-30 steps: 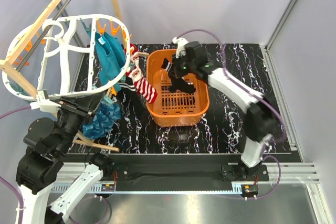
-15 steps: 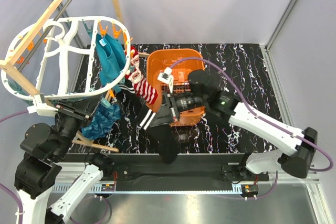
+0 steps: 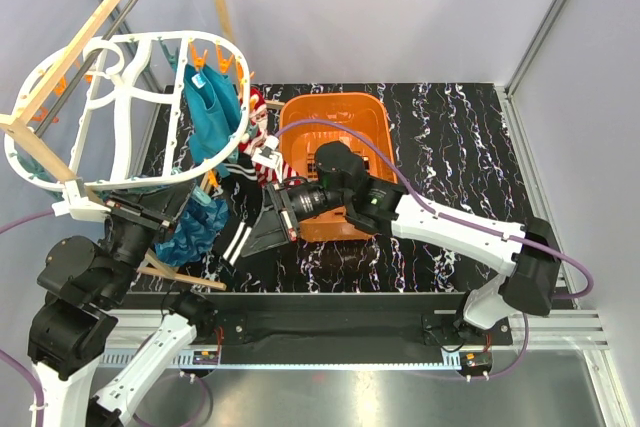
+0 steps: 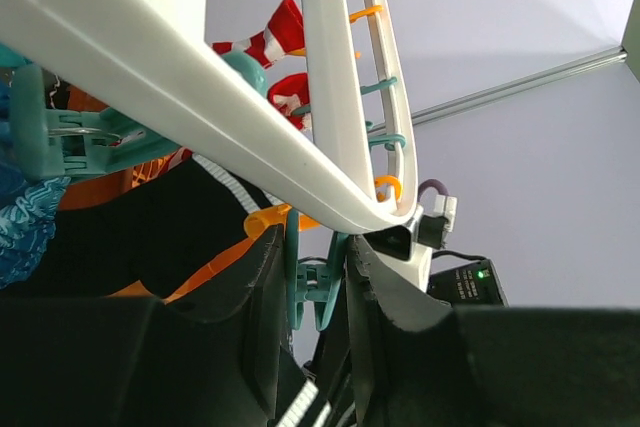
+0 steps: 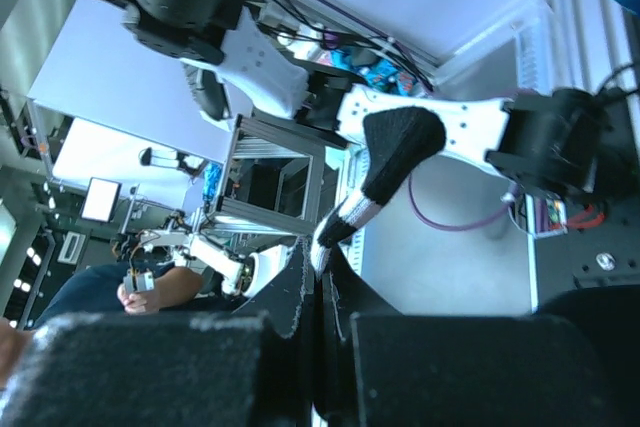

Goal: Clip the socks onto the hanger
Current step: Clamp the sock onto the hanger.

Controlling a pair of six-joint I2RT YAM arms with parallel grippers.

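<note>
**Right claw (image 3: 252, 240) gripping a dark sock (image 3: 232, 245), left claw (image 3: 95, 205) clamping a peg on the hanger (image 3: 120, 112)**

From above, the left claw is clenching a peg at the near rim of the white hanger, which is spreading up and away from it. Teal cloths (image 3: 210, 112) are hanging off the hanger's far side, and a striped sock (image 3: 258, 119) is dangling just beyond them. The right claw is reaching across the black table (image 3: 450, 147) towards the left. It is pinching the dark sock, which is sticking out past its tip. The orange basket (image 3: 335, 105) is sitting just behind this claw.

At the left wrist, the claw (image 4: 315, 259) is closing around a teal peg at the end of the hanger (image 4: 330, 77). The striped sock (image 4: 275, 32) is showing above, beyond the rim.

At the right wrist, the claw (image 5: 320, 282) is squeezing tight on the banded cuff of the dark sock (image 5: 400, 147). The black foot of the sock is standing out straight ahead of the tips.
</note>
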